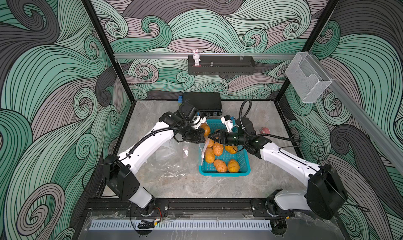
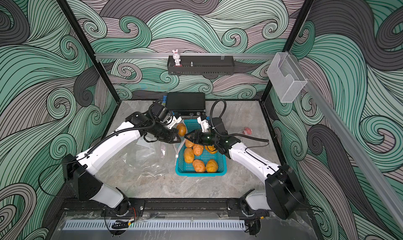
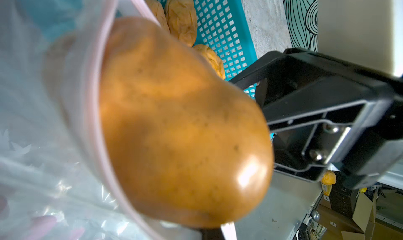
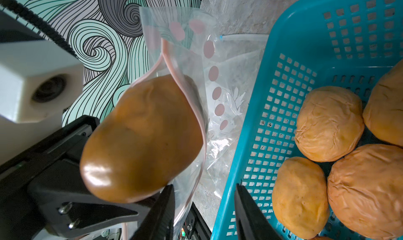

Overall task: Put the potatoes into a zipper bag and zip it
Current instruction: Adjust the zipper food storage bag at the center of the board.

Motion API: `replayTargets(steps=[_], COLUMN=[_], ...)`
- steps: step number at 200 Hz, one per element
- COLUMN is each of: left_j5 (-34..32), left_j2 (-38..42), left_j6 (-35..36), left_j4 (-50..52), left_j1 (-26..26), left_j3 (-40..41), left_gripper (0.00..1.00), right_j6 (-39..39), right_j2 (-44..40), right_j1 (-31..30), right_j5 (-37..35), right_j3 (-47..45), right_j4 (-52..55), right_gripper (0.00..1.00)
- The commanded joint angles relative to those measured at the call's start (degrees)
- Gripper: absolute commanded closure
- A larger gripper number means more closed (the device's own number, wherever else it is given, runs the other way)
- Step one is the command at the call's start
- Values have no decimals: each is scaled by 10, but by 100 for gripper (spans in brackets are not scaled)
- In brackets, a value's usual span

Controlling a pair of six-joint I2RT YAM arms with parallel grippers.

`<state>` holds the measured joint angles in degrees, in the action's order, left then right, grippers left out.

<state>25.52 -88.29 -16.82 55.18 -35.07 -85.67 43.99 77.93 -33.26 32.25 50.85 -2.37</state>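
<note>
A smooth orange-brown potato (image 1: 206, 130) (image 2: 181, 129) (image 3: 178, 123) (image 4: 141, 138) sits partway inside the mouth of the clear zipper bag (image 1: 172, 156) (image 2: 148, 156) (image 3: 43, 119) (image 4: 192, 64). The bag's pink zip rim curves around it. My left gripper (image 1: 201, 138) (image 2: 177, 138) (image 3: 218, 234) is shut on the bag's rim, just under the potato. My right gripper (image 1: 212, 137) (image 2: 187, 137) (image 4: 205, 195) stands open beside the potato, holding nothing. Several wrinkled potatoes (image 1: 220, 166) (image 2: 198, 166) (image 4: 329, 123) lie in the teal basket (image 1: 224, 173) (image 2: 200, 174) (image 4: 290, 42).
A black box (image 1: 201, 102) stands at the back of the table, close behind both wrists. A small pink object (image 1: 265, 131) lies right of the basket. The bag's loose body spreads over the table left of the basket. A black shelf (image 1: 221, 64) hangs on the back wall.
</note>
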Motion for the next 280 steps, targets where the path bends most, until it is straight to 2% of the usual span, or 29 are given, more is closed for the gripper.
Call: replayTargets(steps=[1, 70, 103, 125, 151, 184, 280], left_j5=[1, 4, 3, 4, -7, -96, -255], left_j2=[5, 7, 6, 7, 9, 6, -29], left_j6=[14, 12, 11, 11, 10, -10, -45], left_j4=[-3, -13, -16, -17, -10, 48, 226], left_j1=[-4, -4, -4, -4, -4, -4, -19], left_j3=[1, 4, 8, 11, 9, -17, -153], left_gripper=[100, 100, 100, 100, 100, 100, 100], right_j6=[-3, 2, 1, 13, -11, -72, -115], right_j2=[7, 23, 23, 26, 13, -21, -15], right_j1=[-4, -20, -27, -27, -28, -28, -73], right_j5=[10, 17, 15, 28, 4, -69, -124], right_j3=[15, 26, 28, 30, 41, 68, 175], right_j4=[-4, -1, 6, -3, 37, 148, 287], right_gripper=[61, 69, 84, 100, 100, 100, 100])
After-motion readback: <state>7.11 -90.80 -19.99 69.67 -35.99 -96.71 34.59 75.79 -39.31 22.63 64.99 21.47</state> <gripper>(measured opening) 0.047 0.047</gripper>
